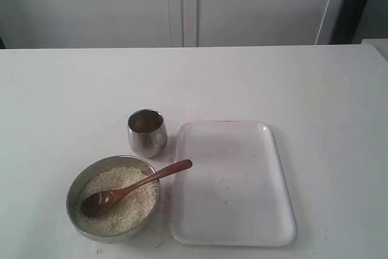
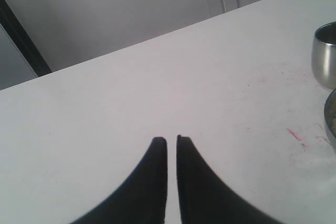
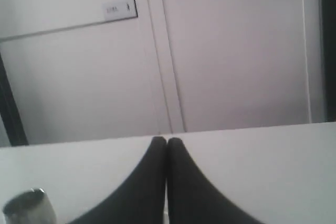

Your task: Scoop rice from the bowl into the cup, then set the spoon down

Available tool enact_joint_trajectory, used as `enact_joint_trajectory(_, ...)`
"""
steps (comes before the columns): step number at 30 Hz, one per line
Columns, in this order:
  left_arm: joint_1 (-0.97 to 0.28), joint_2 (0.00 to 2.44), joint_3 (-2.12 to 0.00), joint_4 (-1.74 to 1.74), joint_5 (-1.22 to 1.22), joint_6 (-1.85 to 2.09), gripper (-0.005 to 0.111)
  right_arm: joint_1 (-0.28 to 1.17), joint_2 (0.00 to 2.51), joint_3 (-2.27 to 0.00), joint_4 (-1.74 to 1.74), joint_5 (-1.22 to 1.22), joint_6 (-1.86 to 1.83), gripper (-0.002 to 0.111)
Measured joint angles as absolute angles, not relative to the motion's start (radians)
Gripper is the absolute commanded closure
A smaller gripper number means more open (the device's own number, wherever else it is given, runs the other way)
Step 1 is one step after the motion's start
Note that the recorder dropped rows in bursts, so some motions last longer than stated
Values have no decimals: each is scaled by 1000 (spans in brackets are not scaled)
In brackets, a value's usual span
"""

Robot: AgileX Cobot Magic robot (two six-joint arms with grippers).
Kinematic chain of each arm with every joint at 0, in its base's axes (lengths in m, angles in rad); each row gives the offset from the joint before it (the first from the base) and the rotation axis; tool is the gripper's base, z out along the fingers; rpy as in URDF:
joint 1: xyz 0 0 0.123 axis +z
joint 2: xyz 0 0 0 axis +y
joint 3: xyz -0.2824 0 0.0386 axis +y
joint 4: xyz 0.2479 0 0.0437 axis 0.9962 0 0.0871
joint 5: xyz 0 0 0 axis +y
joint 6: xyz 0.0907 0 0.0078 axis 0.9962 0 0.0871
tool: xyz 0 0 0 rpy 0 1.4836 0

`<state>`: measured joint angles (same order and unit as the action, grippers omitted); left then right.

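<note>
Your white counter (image 1: 60, 89) carries a white tray (image 1: 233, 228) by its near edge. Just beside the tray sits the bowl (image 1: 73, 192) of rice (image 1: 130, 207), with the spoon (image 1: 139, 184) scoop-down in the grains. The cup (image 1: 147, 134) stands behind the bowl. Your left gripper (image 2: 171, 139) is slightly open and your right gripper (image 3: 167, 140) is closed, both empty.
</note>
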<state>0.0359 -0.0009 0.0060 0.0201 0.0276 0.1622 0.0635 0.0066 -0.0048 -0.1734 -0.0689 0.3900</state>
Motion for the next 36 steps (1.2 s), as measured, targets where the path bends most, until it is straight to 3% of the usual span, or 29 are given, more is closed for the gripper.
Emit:
enact_joint_trajectory(5,36,-1,6,20,28,162,92,63,7,-5,-173,-89,625,108)
enact_joint_trajectory(13,36,-1,6,20,28,162,92,202,102,-294,-176,423,695,108)
enact_joint_trajectory(23,36,-1,6,20,28,162,92,311,845,-923,-120,859,-23,108)
enact_joint_trajectory(31,36,-1,6,20,28,162,92,326,1197,-1130,401,1065,-413,108)
enact_joint_trajectory(36,36,-1,6,20,28,162,92,347,1324,-1203,513,1118,-580,108)
